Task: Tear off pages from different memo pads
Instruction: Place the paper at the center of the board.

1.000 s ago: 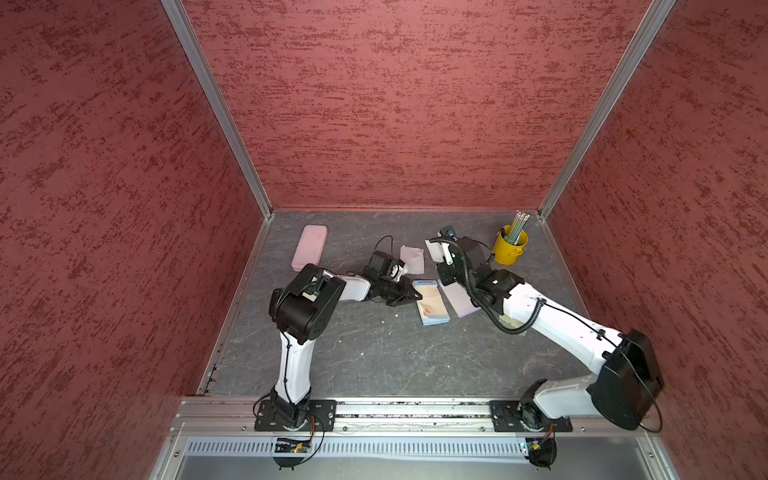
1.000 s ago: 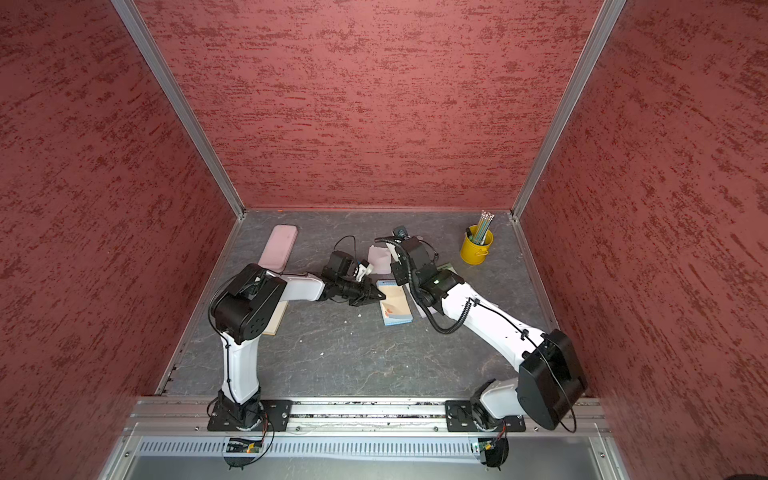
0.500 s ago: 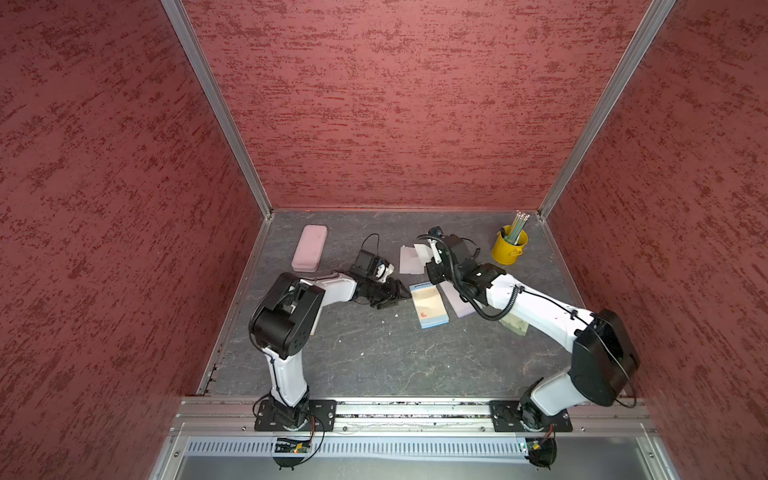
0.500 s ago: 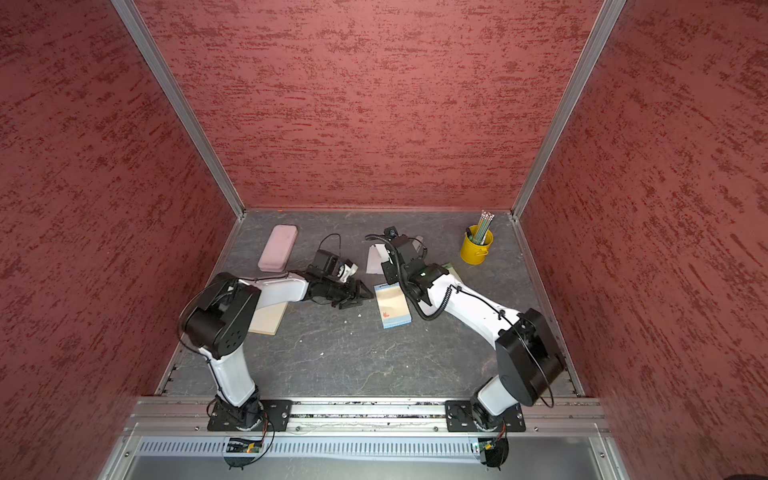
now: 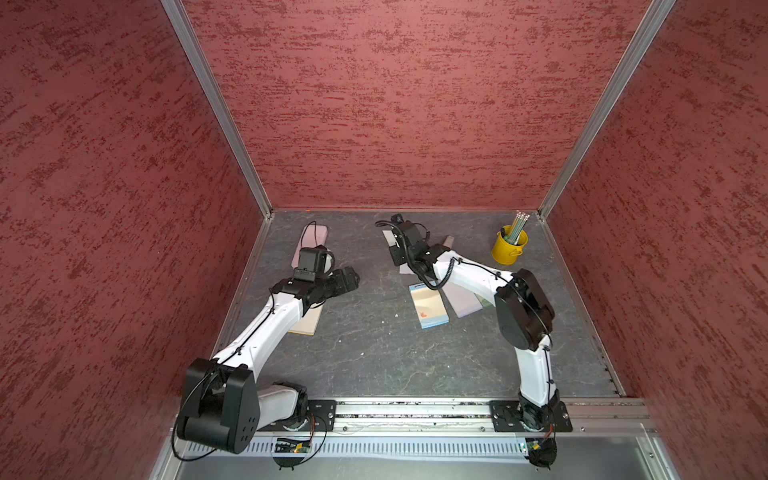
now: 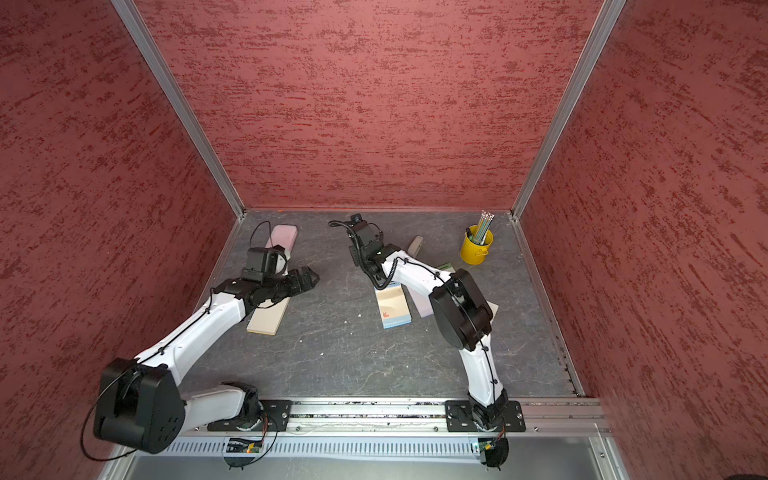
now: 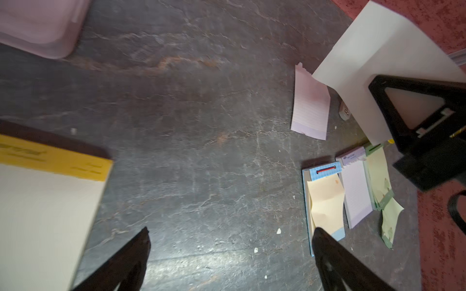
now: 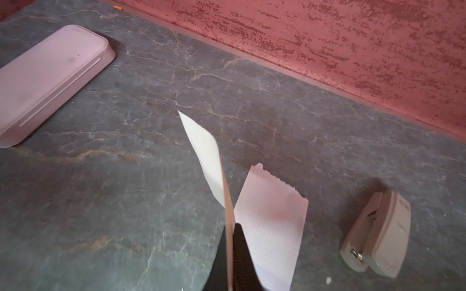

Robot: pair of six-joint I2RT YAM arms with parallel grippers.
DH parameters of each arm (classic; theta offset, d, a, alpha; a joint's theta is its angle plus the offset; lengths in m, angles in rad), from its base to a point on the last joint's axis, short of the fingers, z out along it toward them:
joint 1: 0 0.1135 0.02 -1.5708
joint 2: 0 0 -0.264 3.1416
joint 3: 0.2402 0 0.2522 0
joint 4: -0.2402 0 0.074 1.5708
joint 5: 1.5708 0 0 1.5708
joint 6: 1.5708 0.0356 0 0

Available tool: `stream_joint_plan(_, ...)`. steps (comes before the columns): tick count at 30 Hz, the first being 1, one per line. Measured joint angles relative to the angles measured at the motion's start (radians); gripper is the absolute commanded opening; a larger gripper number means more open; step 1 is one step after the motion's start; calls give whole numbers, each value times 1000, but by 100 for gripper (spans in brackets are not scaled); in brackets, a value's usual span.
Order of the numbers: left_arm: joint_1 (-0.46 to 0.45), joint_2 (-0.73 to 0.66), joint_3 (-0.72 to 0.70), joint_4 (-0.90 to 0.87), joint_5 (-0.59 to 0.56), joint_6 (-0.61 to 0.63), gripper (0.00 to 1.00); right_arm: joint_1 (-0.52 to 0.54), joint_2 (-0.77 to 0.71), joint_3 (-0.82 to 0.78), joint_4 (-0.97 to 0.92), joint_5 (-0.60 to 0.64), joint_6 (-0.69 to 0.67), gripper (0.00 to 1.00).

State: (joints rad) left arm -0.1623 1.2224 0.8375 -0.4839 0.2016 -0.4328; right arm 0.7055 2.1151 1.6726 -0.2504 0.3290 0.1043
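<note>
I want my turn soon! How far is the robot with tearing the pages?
Done: one lilac page lies loose on the table. In hand: the right gripper pinches a cream page; the left gripper is open, empty. Left: likely the yellow-strip pad.

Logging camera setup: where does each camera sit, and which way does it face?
Top views: high over the front, looking down on the table; left arm and right arm show whole.
Left wrist: faces down at the yellow-strip pad; open left tool shows.
Right wrist: faces the back wall; right tool shut on a cream page.
Shared by wrist views: lilac page, pink case.
</note>
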Motion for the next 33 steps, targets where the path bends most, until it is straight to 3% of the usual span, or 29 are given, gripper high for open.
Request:
stream_joint_plan(6,175,-90,-85,6,43,-16,97,15,174,146,-11,62,-39,0)
stream_joint_plan(12,181,-87,-89,-19,10,-17,94,56,311,272,-64,47,-56,5)
stream_joint_plan(19,191,-87,-89,-35,-49,-14,94,111,386,348,-117,-77,-37,26)
stream_joint_plan(25,277,-87,-117,-24,-34,-22,90,110,402,417,-167,-207,-21,56)
stream_joint_plan(33,337,-75,-154,-10,-40,-42,90,90,376,397,-194,-325,8,68)
